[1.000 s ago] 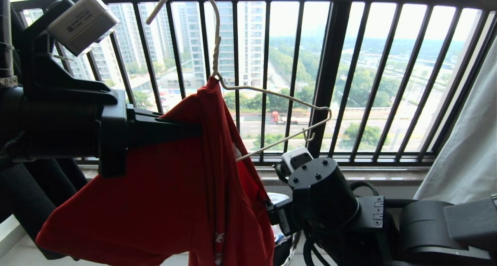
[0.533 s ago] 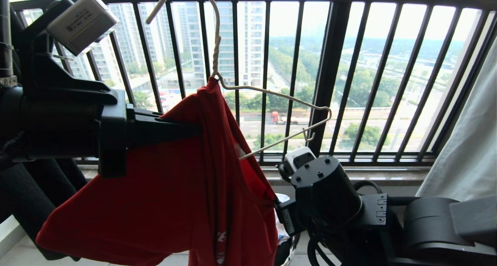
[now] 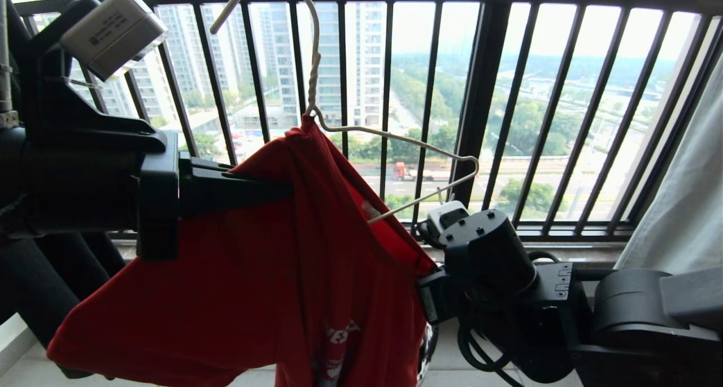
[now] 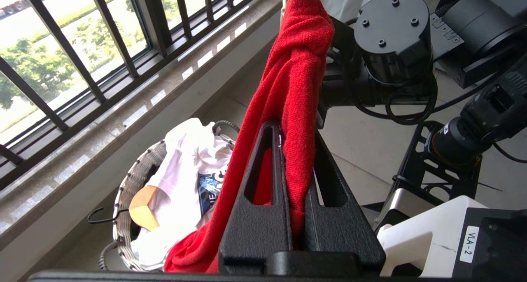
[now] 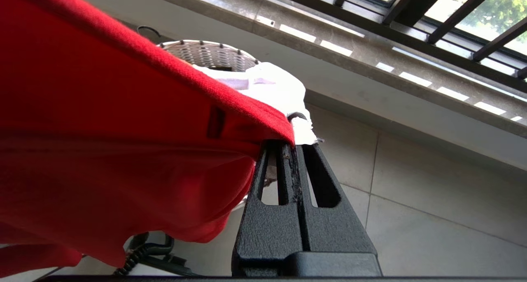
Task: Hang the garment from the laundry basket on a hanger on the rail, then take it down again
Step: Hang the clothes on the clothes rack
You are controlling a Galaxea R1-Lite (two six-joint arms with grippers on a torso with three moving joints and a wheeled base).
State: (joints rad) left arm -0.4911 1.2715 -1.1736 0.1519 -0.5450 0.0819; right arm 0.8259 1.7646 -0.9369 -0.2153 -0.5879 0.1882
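My left gripper (image 4: 294, 150) is clamped shut on a fold of the garment (image 3: 243, 274), holding it and the hanger (image 3: 395, 144) up at the left centre of the head view. My right gripper (image 5: 290, 144) is closed flat on the shirt's edge at lower centre-right, just below the hanger's bare wire shoulder.

That shoulder is what matters. The hanger's long axis slopes from the shirt's bunched peak at its twisted neck down to the right, and that whole right arm of wire is uncovered. The cloth I hold lies below and to the left of the wire tip, so I judge the next pull must carry it up and right, over the tip. My right gripper is the nearer one.

The laundry basket (image 4: 136, 183) sits low beside the railing (image 3: 480, 110), a white shirt (image 4: 185, 171) inside.
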